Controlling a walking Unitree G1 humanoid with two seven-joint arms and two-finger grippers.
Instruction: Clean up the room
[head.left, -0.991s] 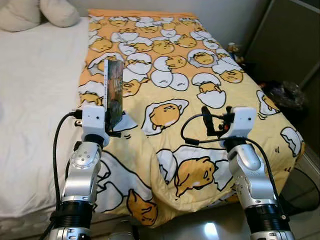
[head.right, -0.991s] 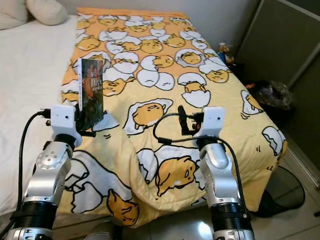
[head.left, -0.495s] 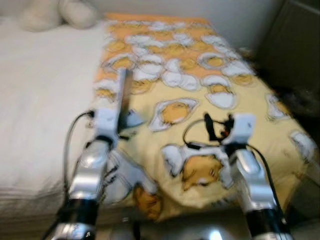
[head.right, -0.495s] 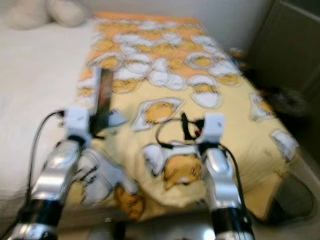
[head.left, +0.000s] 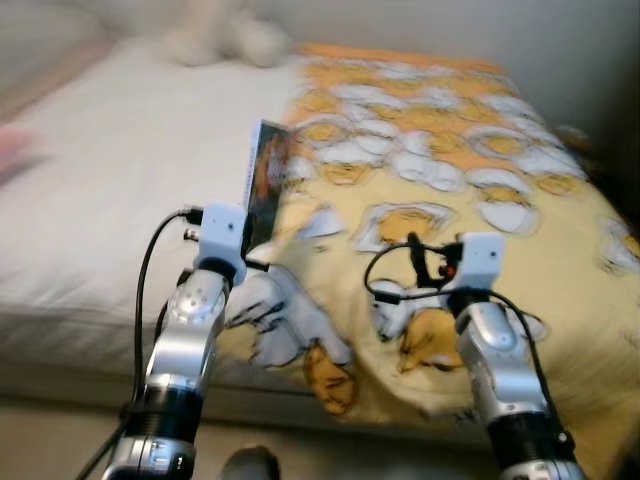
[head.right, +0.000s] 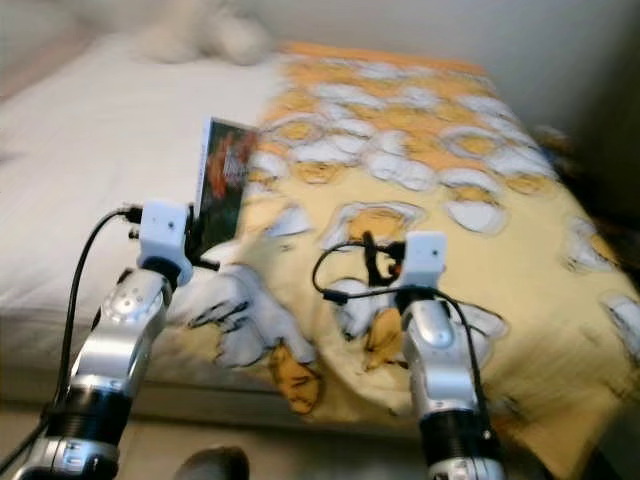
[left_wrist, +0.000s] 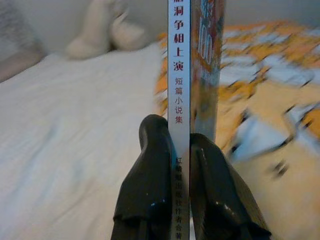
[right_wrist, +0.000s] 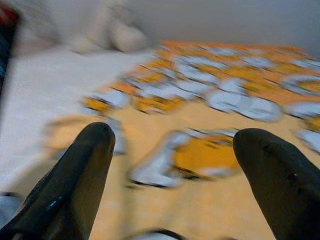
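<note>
Over the near edge of the bed (head.left: 90, 290), where the white sheet meets the yellow quilt (head.left: 520, 230), the left gripper (left_wrist: 182, 150) is holding a book (head.left: 265, 185) upright, its two black fingers (left_wrist: 150, 175) pressed flat against the covers on either side of the spine. In the left wrist view the book's top is running out of the picture, so only part of the spine lettering is showing, and the cover is too blurred to read. The right gripper (right_wrist: 172, 165) is hanging over the quilt near its near edge, fingers spread wide with nothing between them. All the pictures are smeared, and the quilt's egg pattern is showing only as soft white and orange patches. At the bed's far left corner some pale rounded things (head.left: 225, 35) are lying, too blurred to tell whether they are pillows or soft toys. Along the left edge a pink smudge (head.left: 15, 155) is getting cut off. Below the bed, something dark and rounded (head.left: 248, 465) is poking up at the bottom edge of the head views, unidentifiable.
</note>
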